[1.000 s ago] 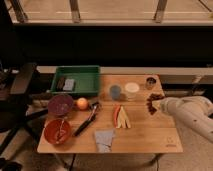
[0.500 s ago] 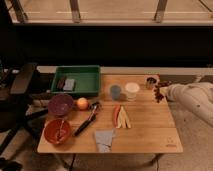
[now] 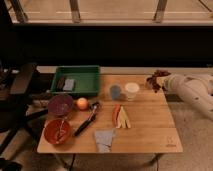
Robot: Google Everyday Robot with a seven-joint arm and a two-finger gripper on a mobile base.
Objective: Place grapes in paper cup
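The grapes, a dark red-purple cluster, hang in my gripper above the table's back right corner. The gripper is shut on them at the end of the white arm, which reaches in from the right. The white paper cup stands upright on the wooden table, a little left of and below the grapes. A blue-grey cup stands touching or just beside it on its left.
A green tray sits at the back left. A purple bowl, an orange fruit, a red bowl, a black utensil, a grey cloth and orange-yellow strips lie on the table. A dark chair stands at left.
The gripper has lifted the grapes off the table's right side and carried them up and back towards the far right corner, with the arm drawing up and back.
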